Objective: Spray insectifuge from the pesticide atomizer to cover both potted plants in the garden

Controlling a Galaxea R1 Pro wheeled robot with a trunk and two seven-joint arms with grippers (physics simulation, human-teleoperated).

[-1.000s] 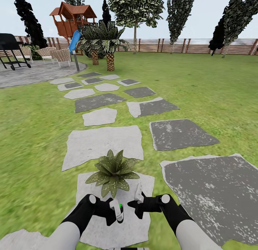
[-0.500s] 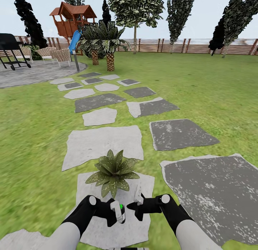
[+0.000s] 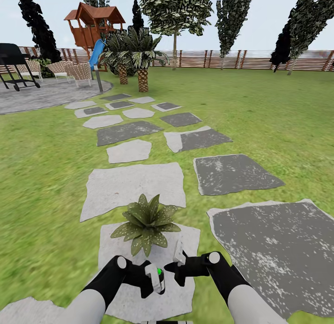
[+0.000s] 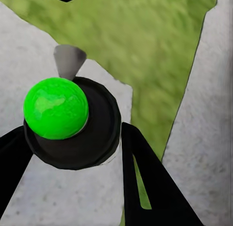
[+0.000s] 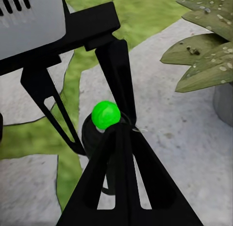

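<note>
Head view: we see both arms bent inward low over a pale stone point(image 3: 139, 287) of the garden path, forearms white, wrists black, the two grippers meeting just short of the plant point(image 3: 146, 223). Our left gripper point(image 3: 154, 277) comes in from the left with its black fingers turned toward the middle, and between them sits the atomizer point(image 3: 158, 272), a small dark bottle whose cap shows bright green here. Our right gripper point(image 3: 179, 255) comes in from the right, just beside the left one, its pale housing pointing up toward the plant's near leaves.

In the left wrist view the atomizer point(image 4: 72, 121) stands between our two black fingers point(image 4: 150, 182), its round dark body spanning the gap and its green cap point(image 4: 56, 108) facing the camera; the jaws are closed against it. A small grey nozzle point(image 4: 68, 60) juts from its far side, over the stone's edge and the grass point(image 4: 145, 46).

In the right wrist view the atomizer point(image 5: 105, 115) sits just past our right gripper point(image 5: 119, 138), whose fingers meet at a point; they look together, holding nothing. The left gripper point(image 5: 90, 109) straddles the bottle. The plant point(image 5: 206, 56) stands near, at the stone's far side, its speckled leaves above a grey pot point(image 5: 224, 102).
</note>
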